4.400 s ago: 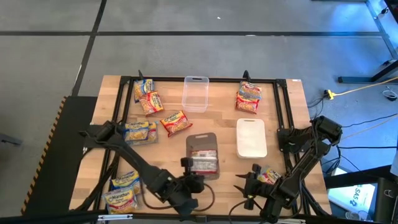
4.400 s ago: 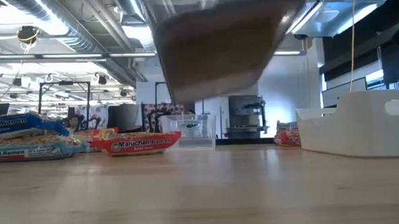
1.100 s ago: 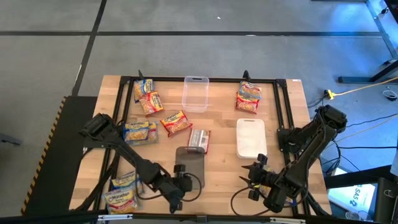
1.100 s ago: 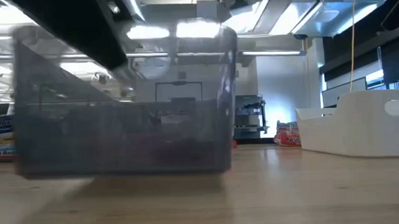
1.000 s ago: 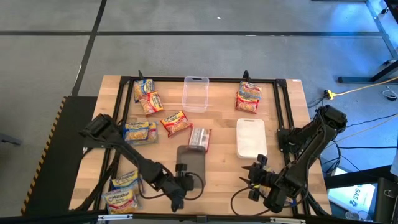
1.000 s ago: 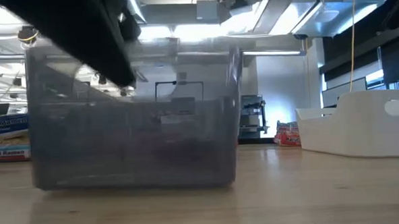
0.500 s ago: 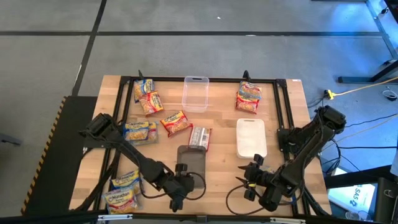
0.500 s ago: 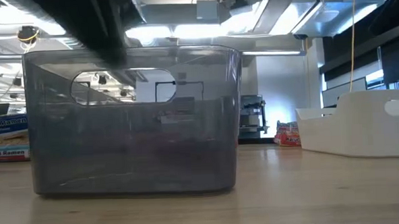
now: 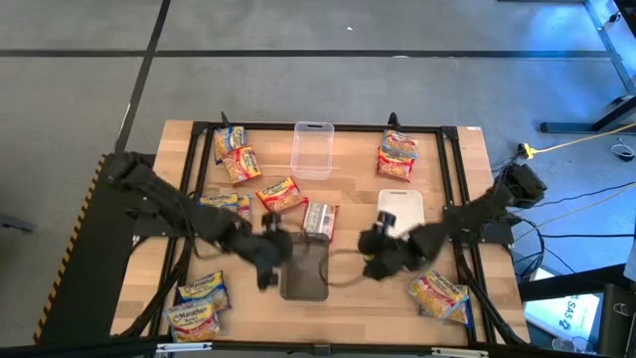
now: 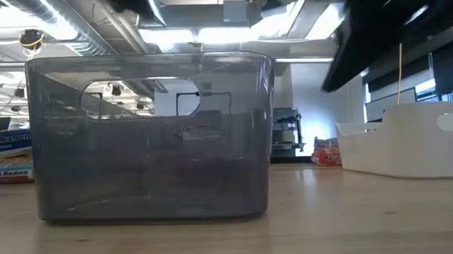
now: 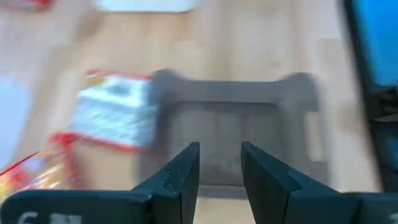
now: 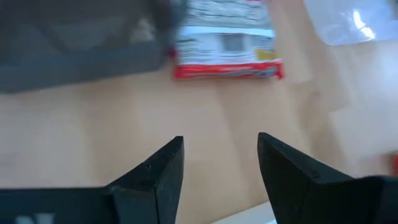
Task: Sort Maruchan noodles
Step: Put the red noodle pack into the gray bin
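Maruchan noodles lie scattered about the table. One packet (image 9: pixel 318 221) (image 12: pixel 227 37) lies just beyond the grey bin's (image 9: pixel 305 268) (image 10: pixel 150 138) far end. A red one (image 9: pixel 281 196) and blue ones (image 9: pixel 224 206) lie left of it, and another (image 9: pixel 440 295) lies near the right front corner. My left gripper (image 9: pixel 273 257) (image 11: pixel 219 149) hovers open at the bin's left side, above the table. At the bin's right, my right gripper (image 9: pixel 368 251) (image 12: pixel 219 144) hovers open over bare wood. Neither holds anything.
A clear container (image 9: pixel 311 149) stands at the far middle and a white container (image 9: pixel 400 219) (image 10: pixel 411 142) at the right. More packets lie at the far left (image 9: pixel 231 154), far right (image 9: pixel 397 156) and near left (image 9: pixel 199 303). A black frame (image 9: pixel 452 179) borders the table.
My left gripper has moved away from the grey bin's near end and gone toward the table's left and far edge. My right gripper has swung from the near right corner toward the table's middle, uncovering a packet there. The bin stands flat on the table.
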Controlling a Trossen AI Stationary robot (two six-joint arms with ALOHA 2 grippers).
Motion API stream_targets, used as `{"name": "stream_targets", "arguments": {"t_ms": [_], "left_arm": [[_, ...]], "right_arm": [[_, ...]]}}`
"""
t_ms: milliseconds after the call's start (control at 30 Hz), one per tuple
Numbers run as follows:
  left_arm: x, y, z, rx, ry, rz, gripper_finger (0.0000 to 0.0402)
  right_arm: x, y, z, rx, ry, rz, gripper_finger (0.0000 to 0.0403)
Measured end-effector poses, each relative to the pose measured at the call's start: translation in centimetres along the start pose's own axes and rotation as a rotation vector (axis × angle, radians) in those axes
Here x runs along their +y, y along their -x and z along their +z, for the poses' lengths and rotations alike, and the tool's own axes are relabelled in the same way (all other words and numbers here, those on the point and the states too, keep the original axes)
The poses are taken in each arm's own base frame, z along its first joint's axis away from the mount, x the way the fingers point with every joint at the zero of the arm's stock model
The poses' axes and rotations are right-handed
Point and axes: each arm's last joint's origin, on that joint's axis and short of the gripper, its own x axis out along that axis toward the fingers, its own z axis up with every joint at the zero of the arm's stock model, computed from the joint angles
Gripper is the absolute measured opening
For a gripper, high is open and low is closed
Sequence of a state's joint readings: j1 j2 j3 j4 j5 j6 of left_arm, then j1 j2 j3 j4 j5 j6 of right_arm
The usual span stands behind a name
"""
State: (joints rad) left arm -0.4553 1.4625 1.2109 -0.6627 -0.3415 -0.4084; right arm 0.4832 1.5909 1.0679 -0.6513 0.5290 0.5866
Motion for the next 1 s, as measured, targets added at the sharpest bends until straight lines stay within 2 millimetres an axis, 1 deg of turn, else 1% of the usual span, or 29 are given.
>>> {"name": "stream_targets", "arguments": {"t_ms": [167, 267, 333, 400, 533, 667, 733, 833, 933, 1000], "left_arm": [[5.9, -0.6, -2.0, -0.043, 0.136, 0.117, 0.011], [8.5, -1.7, -3.5, -0.043, 0.203, 0.182, 0.011], [9.7, -2.5, -4.5, -0.015, 0.23, 0.21, 0.011], [10.7, -3.1, -5.2, 0.009, 0.252, 0.235, 0.011], [12.4, -4.5, -7.0, 0.044, 0.287, 0.315, 0.011], [13.9, -5.8, -8.7, 0.001, 0.341, 0.345, 0.011], [14.5, -6.3, -9.7, -0.003, 0.361, 0.348, 0.011], [15.2, -7.0, -10.6, -0.05, 0.384, 0.324, 0.011], [15.6, -8.0, -11.7, -0.055, 0.357, 0.29, 0.011], [15.7, -8.5, -11.8, -0.079, 0.347, 0.268, 0.011]], "right_arm": [[-3.9, -2.4, 2.0, 0.057, 0.077, -0.02, 0.0177], [-6.2, -3.6, 3.2, 0.06, 0.092, -0.023, 0.0177], [-7.6, -4.3, 4.0, 0.044, 0.089, -0.01, 0.0177], [-9.2, -5.0, 4.8, 0.014, 0.064, 0.016, 0.0177], [-12.0, -6.0, 6.4, -0.073, -0.039, 0.093, 0.0177], [-14.0, -7.1, 7.4, -0.134, -0.15, 0.145, 0.0177], [-14.4, -8.1, 7.8, -0.161, -0.205, 0.159, 0.0177], [-14.7, -9.6, 7.7, -0.146, -0.267, 0.216, 0.0184], [-14.7, -11.3, 7.5, -0.129, -0.334, 0.23, 0.0212], [-14.6, -12.3, 7.4, -0.134, -0.374, 0.228, 0.0237]]}}
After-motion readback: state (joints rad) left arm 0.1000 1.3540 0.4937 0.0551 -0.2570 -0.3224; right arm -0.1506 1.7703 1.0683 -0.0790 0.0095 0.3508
